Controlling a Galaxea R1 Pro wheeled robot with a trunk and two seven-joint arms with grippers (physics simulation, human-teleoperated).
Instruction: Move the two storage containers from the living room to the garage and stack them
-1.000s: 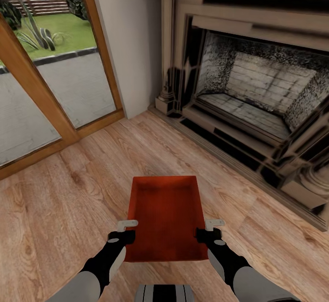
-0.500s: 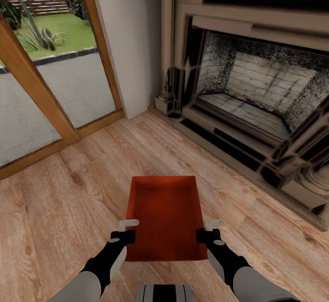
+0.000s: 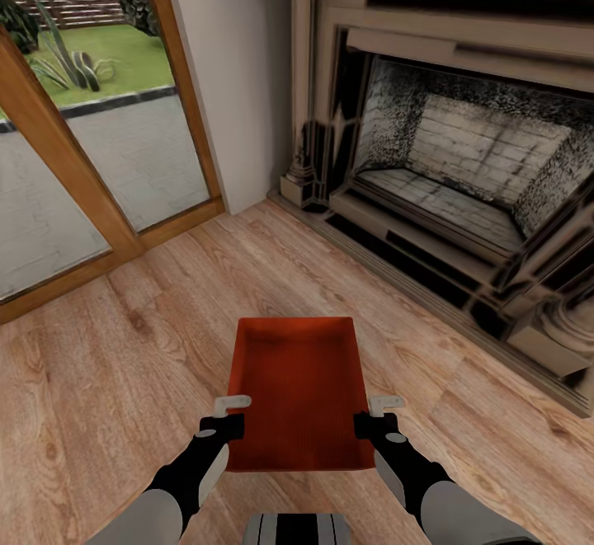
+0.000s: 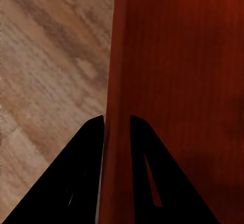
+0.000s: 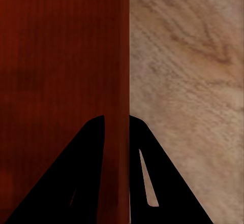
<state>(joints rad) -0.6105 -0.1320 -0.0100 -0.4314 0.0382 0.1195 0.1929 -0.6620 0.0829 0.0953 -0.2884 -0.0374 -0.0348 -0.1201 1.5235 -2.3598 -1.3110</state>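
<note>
One orange-red storage container point(image 3: 299, 388) is in front of me, over the light wood plank floor of the living room, its open side up. My left gripper point(image 3: 228, 417) is shut on its left wall; in the left wrist view the two black fingers point(image 4: 84, 148) straddle that wall point(image 4: 116, 82). On the opposite side, my right gripper point(image 3: 375, 416) is shut on the right wall, and the right wrist view shows its fingers point(image 5: 137, 142) clamped either side of the wall point(image 5: 122, 56). The ribbed bottom shows in both wrist views.
A dark ornate fireplace point(image 3: 462, 166) with a raised hearth fills the right and far side. Wood-framed glass doors point(image 3: 91, 141) stand at the left, a white wall section point(image 3: 239, 75) between them and the fireplace. Plank floor point(image 3: 99, 380) lies open to the left.
</note>
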